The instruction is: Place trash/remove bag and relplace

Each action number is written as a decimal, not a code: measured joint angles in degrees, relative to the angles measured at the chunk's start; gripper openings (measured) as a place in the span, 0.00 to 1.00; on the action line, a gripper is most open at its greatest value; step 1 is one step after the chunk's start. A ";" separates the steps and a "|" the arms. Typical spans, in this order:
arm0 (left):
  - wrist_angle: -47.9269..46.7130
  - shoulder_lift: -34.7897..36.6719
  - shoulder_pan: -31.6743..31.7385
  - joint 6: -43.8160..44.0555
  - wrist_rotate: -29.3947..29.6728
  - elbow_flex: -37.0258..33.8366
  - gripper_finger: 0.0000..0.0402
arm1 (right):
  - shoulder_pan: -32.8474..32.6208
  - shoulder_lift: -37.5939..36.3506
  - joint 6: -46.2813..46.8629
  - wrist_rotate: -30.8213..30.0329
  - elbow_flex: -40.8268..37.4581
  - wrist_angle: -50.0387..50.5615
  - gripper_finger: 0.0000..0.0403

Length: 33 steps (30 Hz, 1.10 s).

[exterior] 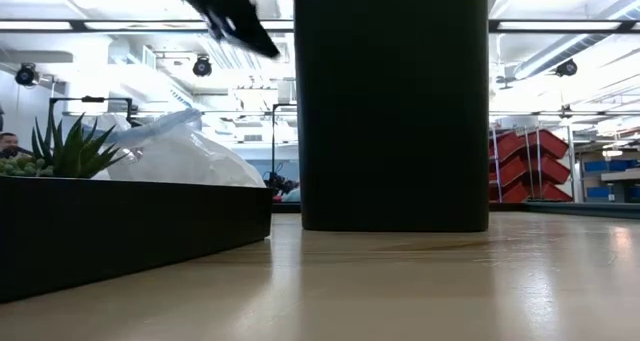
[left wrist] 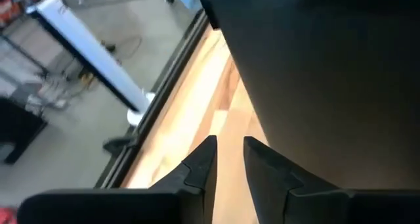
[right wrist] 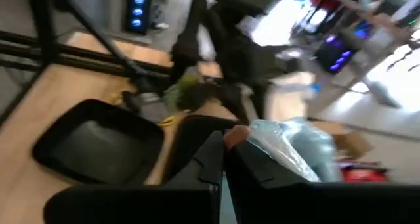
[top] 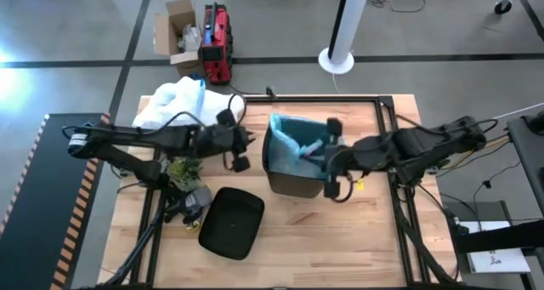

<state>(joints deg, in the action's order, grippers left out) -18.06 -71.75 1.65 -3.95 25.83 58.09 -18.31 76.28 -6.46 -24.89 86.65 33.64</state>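
Wooden desk point(top: 297, 230) carries dark bin point(top: 293, 181) at centre, black lid point(top: 231, 223) lying flat near front left, green plant point(top: 181, 171) beside lid, white plastic bag point(top: 174, 103) at back left. Cardboard box point(top: 178, 33) and red case point(top: 218, 42) on floor beyond desk. Light-blue bag point(top: 293, 141) lines bin, crinkled, translucent, rim not yet folded over top edge. Right gripper point(right wrist: 224, 147) over bin rim, fingers together, pinching bag. Left gripper point(left wrist: 226, 159) beside bin's left wall, fingers slightly apart, holding nothing.
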 joint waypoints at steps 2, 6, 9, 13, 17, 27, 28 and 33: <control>9.45 -1.96 2.36 -3.17 -2.54 -4.08 0.14 | -0.73 1.01 2.78 0.50 0.00 0.03 0.00; 23.92 -6.47 3.65 -7.59 -5.91 -9.26 0.12 | -2.57 1.96 7.81 0.89 0.00 1.07 0.00; 27.29 -8.81 3.43 -8.70 -6.34 -10.17 0.12 | -3.85 1.84 11.60 0.90 0.00 3.59 0.00; 27.30 -10.31 2.67 -7.28 -9.19 -10.06 0.12 | -5.15 1.46 17.28 -0.34 -0.11 5.65 0.00; 27.24 -10.31 0.76 -6.20 -11.89 -10.00 0.11 | -6.00 1.26 18.68 -2.83 -0.15 6.81 0.01; 26.03 -9.70 -5.11 -3.73 -11.85 -9.94 0.11 | -9.45 0.23 23.40 -2.72 -0.20 12.51 0.36; 25.69 -9.70 -5.68 -3.51 -11.85 -9.94 0.11 | -10.36 0.23 23.83 -1.53 -0.20 13.52 0.40; 25.11 -9.70 -7.75 -3.06 -11.79 -9.93 0.10 | -15.52 0.33 29.85 6.00 -0.20 18.20 0.59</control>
<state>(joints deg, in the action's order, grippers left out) 7.05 -81.45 -6.10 -7.01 14.04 48.16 -33.83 76.61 23.39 -18.88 86.46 51.84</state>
